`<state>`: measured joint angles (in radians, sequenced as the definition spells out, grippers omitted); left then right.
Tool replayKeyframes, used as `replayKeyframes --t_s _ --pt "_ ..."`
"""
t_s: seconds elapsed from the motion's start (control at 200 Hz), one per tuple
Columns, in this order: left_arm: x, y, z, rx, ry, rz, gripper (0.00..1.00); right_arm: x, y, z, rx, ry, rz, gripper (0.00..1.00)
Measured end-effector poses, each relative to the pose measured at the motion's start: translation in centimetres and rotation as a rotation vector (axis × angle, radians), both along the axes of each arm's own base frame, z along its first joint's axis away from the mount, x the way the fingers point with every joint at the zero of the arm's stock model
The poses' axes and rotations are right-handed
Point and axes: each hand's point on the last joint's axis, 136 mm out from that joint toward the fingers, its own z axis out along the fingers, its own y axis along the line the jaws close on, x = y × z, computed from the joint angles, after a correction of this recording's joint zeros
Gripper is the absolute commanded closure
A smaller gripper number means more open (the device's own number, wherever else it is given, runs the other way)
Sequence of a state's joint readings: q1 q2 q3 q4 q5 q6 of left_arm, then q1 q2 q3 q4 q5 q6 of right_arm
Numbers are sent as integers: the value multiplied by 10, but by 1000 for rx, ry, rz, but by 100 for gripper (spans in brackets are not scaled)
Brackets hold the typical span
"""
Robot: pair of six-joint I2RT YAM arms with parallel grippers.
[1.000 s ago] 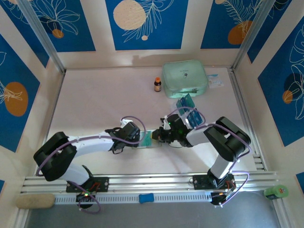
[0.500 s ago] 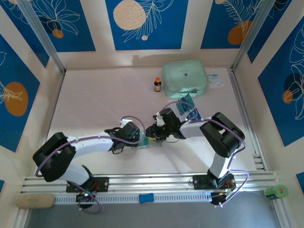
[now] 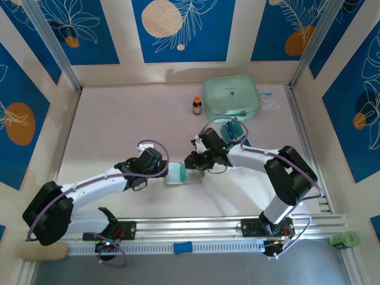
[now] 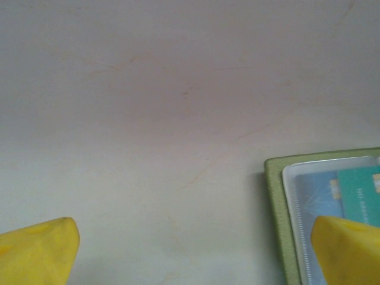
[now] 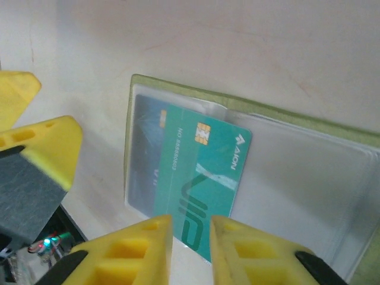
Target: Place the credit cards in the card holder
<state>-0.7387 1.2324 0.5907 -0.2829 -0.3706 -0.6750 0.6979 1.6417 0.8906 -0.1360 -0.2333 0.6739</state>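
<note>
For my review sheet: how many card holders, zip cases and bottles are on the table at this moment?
card holder: 1, lying open
mint-green zip case: 1
small brown bottle: 1
Total: 3

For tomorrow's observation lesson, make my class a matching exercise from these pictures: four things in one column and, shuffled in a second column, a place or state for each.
Things:
1. card holder
2. teal card
3. bottle
4. left gripper

Places or states:
A. open wide
B. lying open on the table
C. standing beside the mint-green case
D. resting on the holder's inside

Pairs: 1-B, 2-D, 3-C, 4-A
</note>
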Motion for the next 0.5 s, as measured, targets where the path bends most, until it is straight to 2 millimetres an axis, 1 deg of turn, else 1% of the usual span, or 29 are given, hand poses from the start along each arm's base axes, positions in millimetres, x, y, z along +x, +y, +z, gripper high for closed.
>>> replayKeyframes --t_s 0.075,0.16,0.28,0.5 --pt "-2 4 -4 10 16 4 0 1 4 0 -13 -9 14 90" --pt "-4 7 -10 28 37 7 0 1 8 -4 -33 -8 25 92" --pt "-8 10 -21 61 72 8 0 1 12 -12 -62 -3 42 94" --pt "-12 14 -35 103 117 6 0 0 10 -27 -114 11 50 95"
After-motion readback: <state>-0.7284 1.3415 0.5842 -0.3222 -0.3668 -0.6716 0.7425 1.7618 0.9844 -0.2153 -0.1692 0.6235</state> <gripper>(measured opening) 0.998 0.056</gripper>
